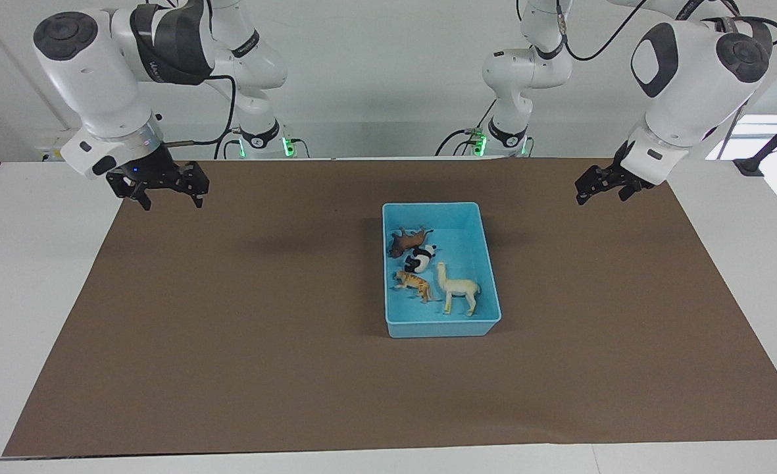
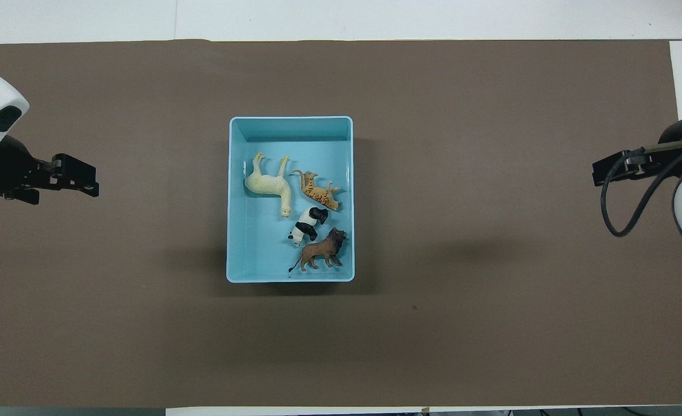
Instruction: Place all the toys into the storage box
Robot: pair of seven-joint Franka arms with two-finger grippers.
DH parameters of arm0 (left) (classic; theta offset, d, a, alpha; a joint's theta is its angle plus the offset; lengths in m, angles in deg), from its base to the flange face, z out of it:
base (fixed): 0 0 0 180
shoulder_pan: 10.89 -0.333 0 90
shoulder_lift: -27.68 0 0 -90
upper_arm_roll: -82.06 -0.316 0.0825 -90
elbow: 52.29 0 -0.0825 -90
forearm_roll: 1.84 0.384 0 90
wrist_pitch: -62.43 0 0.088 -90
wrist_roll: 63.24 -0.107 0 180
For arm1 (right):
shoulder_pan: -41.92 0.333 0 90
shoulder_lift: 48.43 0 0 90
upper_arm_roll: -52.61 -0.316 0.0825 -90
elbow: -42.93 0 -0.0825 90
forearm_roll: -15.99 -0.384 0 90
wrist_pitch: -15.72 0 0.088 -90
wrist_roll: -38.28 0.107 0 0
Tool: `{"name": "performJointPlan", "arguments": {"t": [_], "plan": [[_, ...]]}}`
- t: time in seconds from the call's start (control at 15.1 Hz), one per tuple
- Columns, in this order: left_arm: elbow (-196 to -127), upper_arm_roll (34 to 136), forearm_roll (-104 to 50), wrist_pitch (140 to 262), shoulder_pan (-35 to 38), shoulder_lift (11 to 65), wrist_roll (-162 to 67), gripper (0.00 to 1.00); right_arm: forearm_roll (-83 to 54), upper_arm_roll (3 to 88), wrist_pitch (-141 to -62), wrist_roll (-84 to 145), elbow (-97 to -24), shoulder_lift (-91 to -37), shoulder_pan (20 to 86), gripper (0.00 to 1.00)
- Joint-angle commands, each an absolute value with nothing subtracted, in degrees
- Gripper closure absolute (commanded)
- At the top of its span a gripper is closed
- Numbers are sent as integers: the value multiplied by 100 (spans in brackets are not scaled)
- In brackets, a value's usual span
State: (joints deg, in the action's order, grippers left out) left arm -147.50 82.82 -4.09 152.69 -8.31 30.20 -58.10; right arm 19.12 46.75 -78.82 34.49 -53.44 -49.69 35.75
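The light blue storage box [image 1: 441, 326] sits mid-table on the brown mat, also in the overhead view [image 2: 290, 120]. All the toys lie inside it: the cream llama [image 1: 457, 288] [image 2: 268, 185], the orange tiger [image 1: 414, 284] [image 2: 317, 193], the panda [image 1: 421, 258] [image 2: 306, 225] and the dark brown animal [image 1: 408, 240] [image 2: 320, 254]. My right gripper [image 1: 171, 196] [image 2: 597, 172] hangs open and empty over the mat's edge at the right arm's end. My left gripper [image 1: 603, 196] [image 2: 89, 180] hangs open and empty over the mat at the left arm's end.
The brown mat [image 1: 230, 329] covers most of the white table [image 1: 33, 296]. Both arms are raised and well apart from the box. Nothing else lies on the mat.
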Motion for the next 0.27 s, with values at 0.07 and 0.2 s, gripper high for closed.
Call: {"name": "performJointPlan", "arguments": {"t": [0.07,0.2], "plan": [[-14642,8276,-439,15199,-790,3093,-5885,0,1907,4637,-7981,3345,-5481,-4861,3506,0],[-14642,8276,-448,15199,-790,3084,-5885,0,1907,4637,-7981,3345,-5481,-4861,3506,0]]}}
